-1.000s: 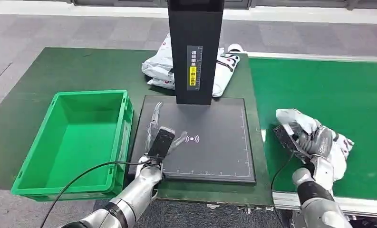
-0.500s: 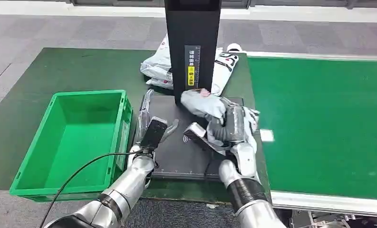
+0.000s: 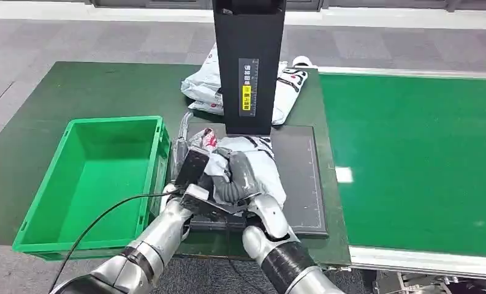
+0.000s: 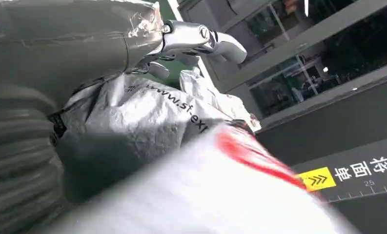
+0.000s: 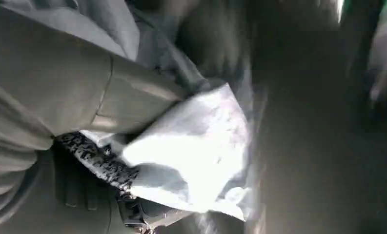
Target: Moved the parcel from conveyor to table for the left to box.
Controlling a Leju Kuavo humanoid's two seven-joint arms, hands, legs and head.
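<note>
On the black scan pad [image 3: 301, 177] of the table [image 3: 81, 92], the parcel [image 3: 252, 162] has arrived from the conveyor [image 3: 412, 153], right robot hand [image 3: 231, 177] letting go of it; left robot hand [image 3: 188, 165], fingers apart, alongside, ready for boxing.

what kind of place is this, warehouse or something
Likely a parcel sorting station: a green conveyor belt, a black scanning stand over a dark pad, white courier bags and a green crate.

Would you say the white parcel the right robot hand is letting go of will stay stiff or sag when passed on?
The parcel is probably floppy: its wrinkled plastic bulges around the right robot hand. Likely light and somewhat slippery, given the glossy film.
</note>
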